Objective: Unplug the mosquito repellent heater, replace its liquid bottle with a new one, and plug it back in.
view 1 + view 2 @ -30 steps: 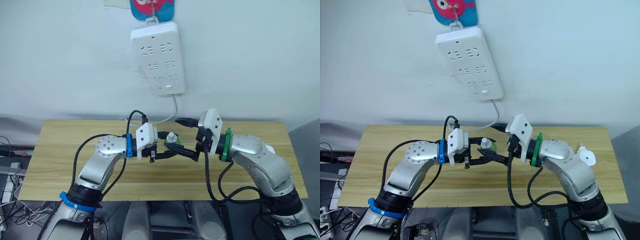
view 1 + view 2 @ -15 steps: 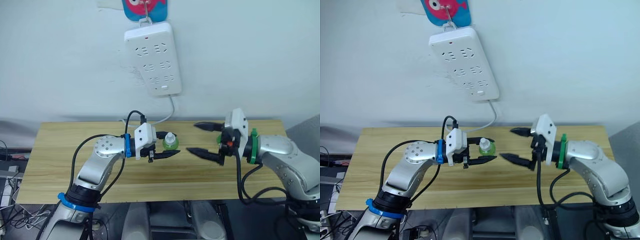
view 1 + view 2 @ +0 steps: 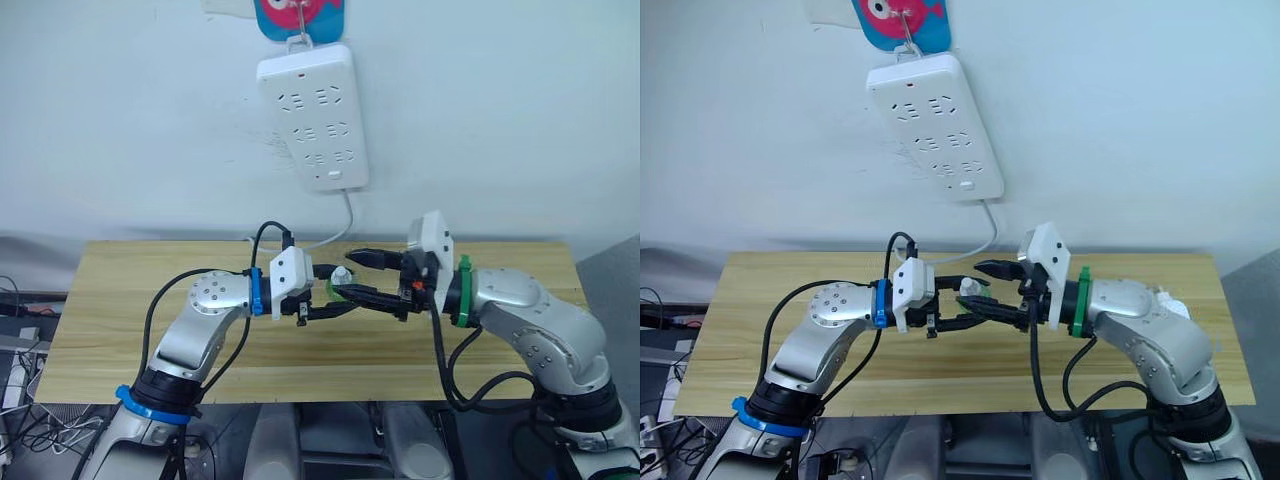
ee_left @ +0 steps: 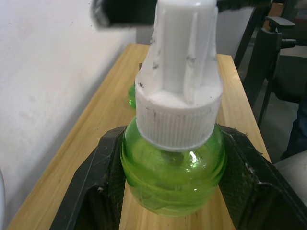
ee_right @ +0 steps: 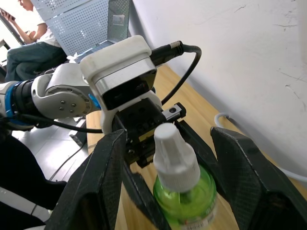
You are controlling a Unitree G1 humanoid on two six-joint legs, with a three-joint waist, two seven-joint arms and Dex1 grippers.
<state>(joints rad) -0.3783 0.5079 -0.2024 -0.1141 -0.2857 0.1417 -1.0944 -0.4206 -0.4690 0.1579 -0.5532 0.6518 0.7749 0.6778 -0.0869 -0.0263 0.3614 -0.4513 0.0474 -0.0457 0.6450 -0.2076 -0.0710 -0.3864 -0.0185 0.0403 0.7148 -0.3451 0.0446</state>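
Green liquid fills the small bottle (image 4: 172,177), which wears a white ribbed cap (image 4: 180,86) with a tall fluted neck. It sits upright between the two black fingers (image 4: 91,187) of the left gripper (image 3: 335,291), held above the wooden table (image 3: 120,330) near its middle. In the left wrist view both fingers press against the bottle's round belly, one on each side, so this gripper is clamped on the bottle.

From the other side the right gripper (image 3: 368,277) faces the left one, its fingers partly closed and still closing. In the right wrist view its two fingers (image 5: 108,177) stand on either side of the bottle with a clear gap to the glass on each side; they straddle it without touching. One finger passes just above the cap in the head views, the other runs below, level with the left gripper's lower finger.

On the wall above hangs a white power strip (image 3: 313,115), its cord (image 3: 345,225) dropping behind the table. A second green bottle (image 4: 132,95) stands on the table farther back, near the wall. A seated person (image 5: 29,43) shows in the background of the right wrist view.
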